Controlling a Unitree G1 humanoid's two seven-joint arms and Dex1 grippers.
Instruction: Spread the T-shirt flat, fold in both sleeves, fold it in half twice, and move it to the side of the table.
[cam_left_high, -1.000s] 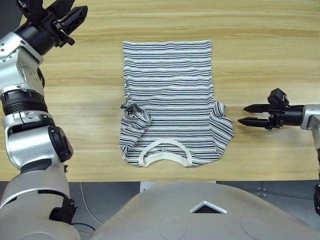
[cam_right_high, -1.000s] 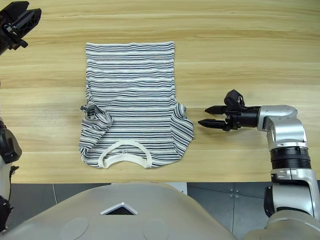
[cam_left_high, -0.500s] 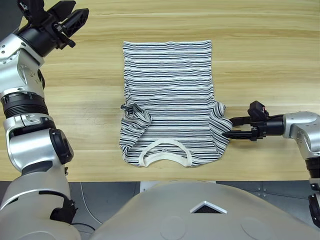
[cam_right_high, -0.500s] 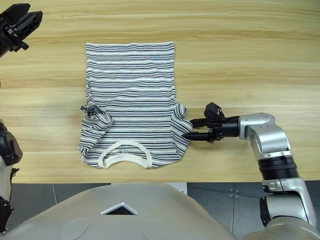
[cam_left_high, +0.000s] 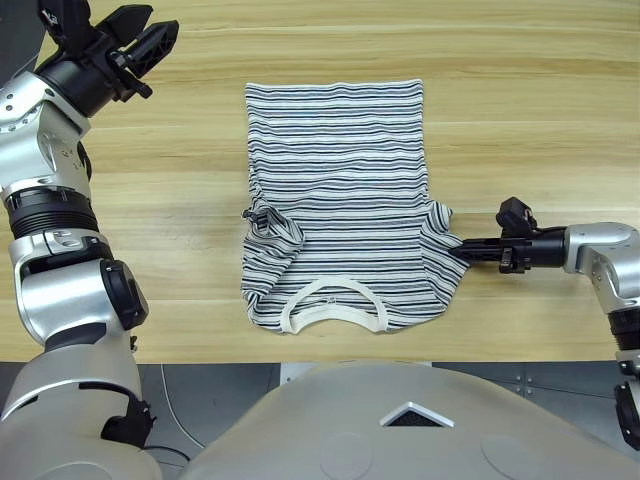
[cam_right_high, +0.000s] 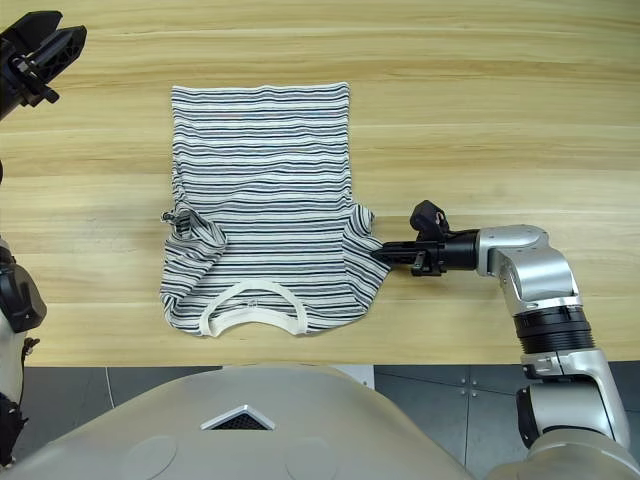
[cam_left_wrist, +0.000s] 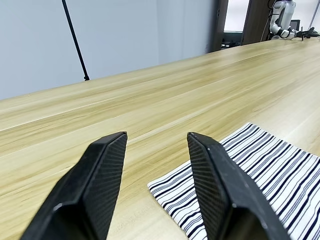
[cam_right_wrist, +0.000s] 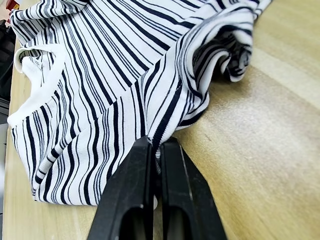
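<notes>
Pinching the crumpled edge of the right sleeve (cam_right_wrist: 200, 95), the right gripper (cam_left_high: 462, 252) has its two fingers pressed together on a fold of striped cloth, low against the table (cam_left_high: 540, 100) just beside the T-shirt (cam_left_high: 340, 200). The T-shirt lies lengthwise in the middle of the table, its collar (cam_left_high: 330, 305) at the near end and its straight hem at the far end. The body is fairly smooth, but both sleeves are bunched against its sides, and the left sleeve (cam_left_high: 270, 225) is folded in over the body, its end crumpled. The left gripper (cam_left_high: 150, 55) hangs in the air with its fingers apart, well off the T-shirt's far left corner, touching nothing. The step in hand looks like the sleeve work on the right side. To do it well, the pinch should take only the sleeve and not the body layer beneath, and the wrist view suggests just a thin fold is caught. Lift only a little, so the rest of the T-shirt is not dragged or its smooth body rucked. Carry the sleeve in a straight line along the body's stripes and lay it down before letting go. A thin bite could slip, so the pull should be slow and even.
</notes>
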